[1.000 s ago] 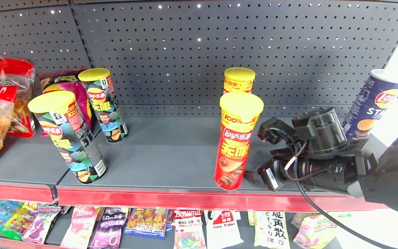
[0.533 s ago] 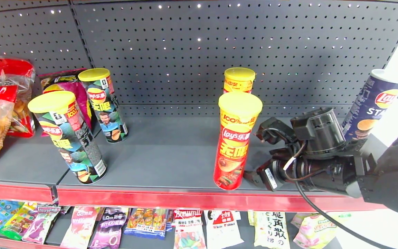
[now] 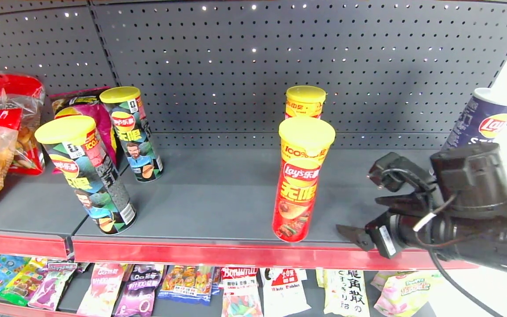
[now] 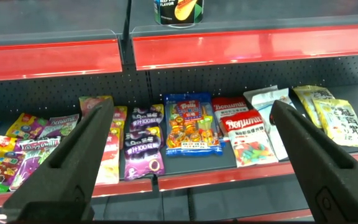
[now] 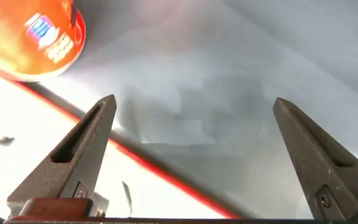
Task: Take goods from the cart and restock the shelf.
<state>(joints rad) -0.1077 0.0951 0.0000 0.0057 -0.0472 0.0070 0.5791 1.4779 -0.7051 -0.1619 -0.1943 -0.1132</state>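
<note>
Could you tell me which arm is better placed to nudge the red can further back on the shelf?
Right, probably. The right gripper, jaws open, sits at the shelf beside the red can; the left gripper faces the candy bags on the lower shelf.

A red chip can with a yellow lid stands upright and free on the grey shelf, very near the shelf's red front edge. Directly behind it, deeper on the same shelf, stands a second can of the same kind, also upright.
</note>
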